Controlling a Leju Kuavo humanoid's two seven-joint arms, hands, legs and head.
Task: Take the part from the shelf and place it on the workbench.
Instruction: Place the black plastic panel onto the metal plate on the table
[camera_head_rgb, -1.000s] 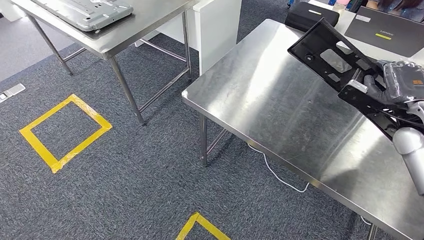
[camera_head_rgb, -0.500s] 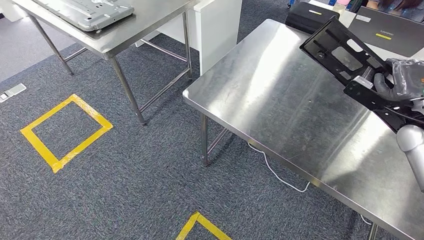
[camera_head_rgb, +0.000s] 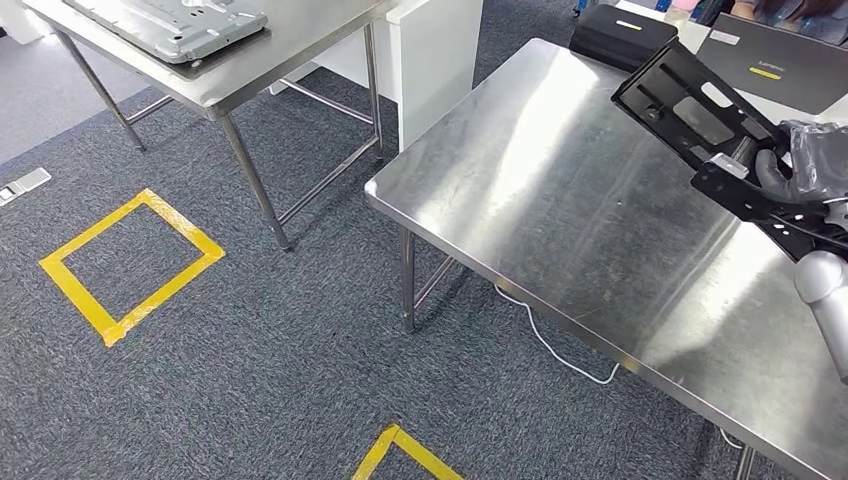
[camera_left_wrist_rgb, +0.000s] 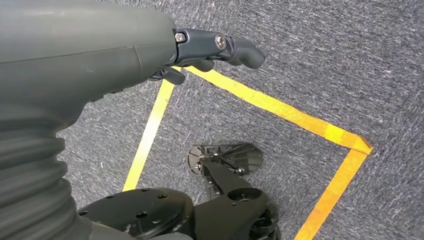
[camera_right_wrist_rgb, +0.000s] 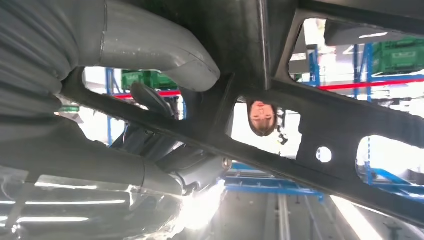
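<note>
part: a flat black plate with cut-out windows (camera_head_rgb: 700, 110), held tilted in the air above the far right side of the tabletop (camera_head_rgb: 560, 220), not touching it.
long axis: the part runs from its free end, up and away near the tabletop's far edge, down toward the robot's right side, where the hand grips it.
right hand: the right hand (camera_head_rgb: 800, 165) is clamped around the near end of the part; in the right wrist view the thumb (camera_right_wrist_rgb: 165, 50) presses on one face of a black bar of the part (camera_right_wrist_rgb: 310, 130).
left hand: the left hand (camera_left_wrist_rgb: 210, 50) hangs low over the carpet, fingers extended, holding nothing.
nearer arm: the right, since it already carries the part.
key relation: bare tabletop lies directly below and to the left of the tilted part, so my judgement is that lowering and levelling it is what remains.
risk: the free end may strike the steel first.
</note>
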